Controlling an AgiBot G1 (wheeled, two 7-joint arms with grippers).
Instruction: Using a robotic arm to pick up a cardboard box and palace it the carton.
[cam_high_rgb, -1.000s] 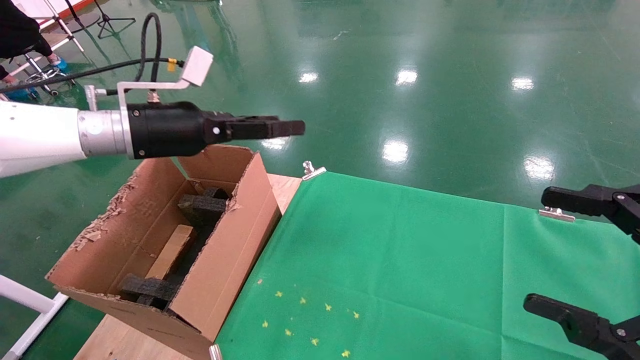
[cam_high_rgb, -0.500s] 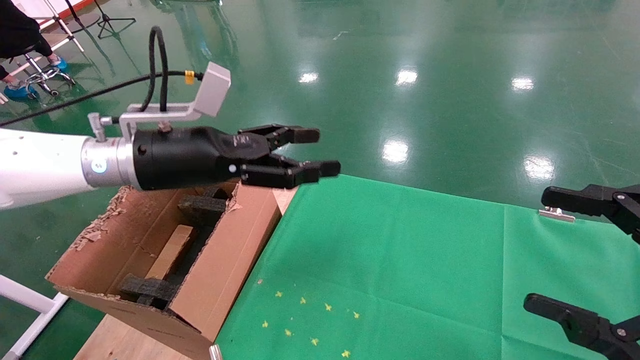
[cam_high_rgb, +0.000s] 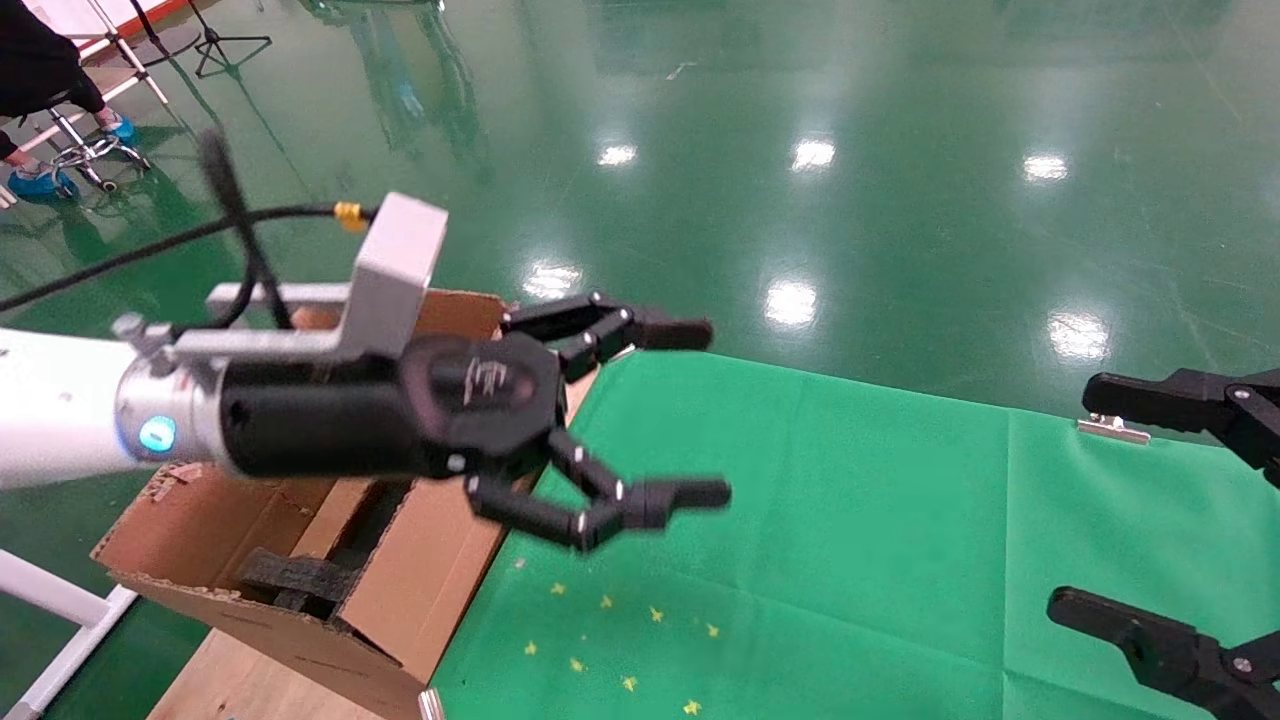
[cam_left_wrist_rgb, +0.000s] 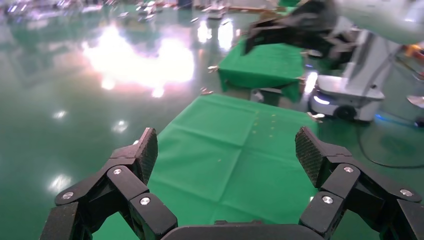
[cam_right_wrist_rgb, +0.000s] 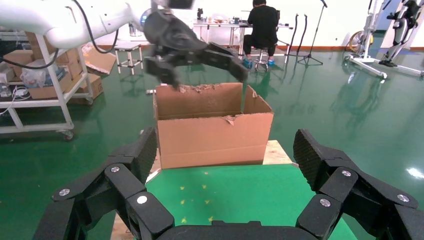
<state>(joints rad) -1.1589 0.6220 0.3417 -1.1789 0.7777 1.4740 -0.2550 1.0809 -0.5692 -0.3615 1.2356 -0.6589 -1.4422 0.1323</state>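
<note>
The left robotic arm is white with a silver wrist bracket. It reaches across the carton (cam_high_rgb: 420, 580), and its gripper (cam_high_rgb: 708, 412) hangs open and empty above the left edge of the green cloth (cam_high_rgb: 850, 520). The left wrist view shows both pads spread wide (cam_left_wrist_rgb: 226, 150) with only cloth beyond. A brown strip of the cardboard box (cam_high_rgb: 322, 520) shows inside the carton, below the arm and next to black foam (cam_high_rgb: 290, 575). The rest of the box is hidden. My right gripper (cam_high_rgb: 1078, 500) is open and empty at the right edge, also seen in its own wrist view (cam_right_wrist_rgb: 225, 150).
The carton (cam_right_wrist_rgb: 215, 132) stands on a wooden table at the cloth's left end, flaps up and edges ragged. Small yellow marks (cam_high_rgb: 610, 640) dot the cloth near the front. A metal clip (cam_high_rgb: 1112, 428) holds the cloth's far edge. Glossy green floor lies beyond.
The left gripper has come up and towards me from above the carton's far flap, and has moved right. It has rolled at the wrist and its jaws have stayed wide open. The right gripper has not moved.
</note>
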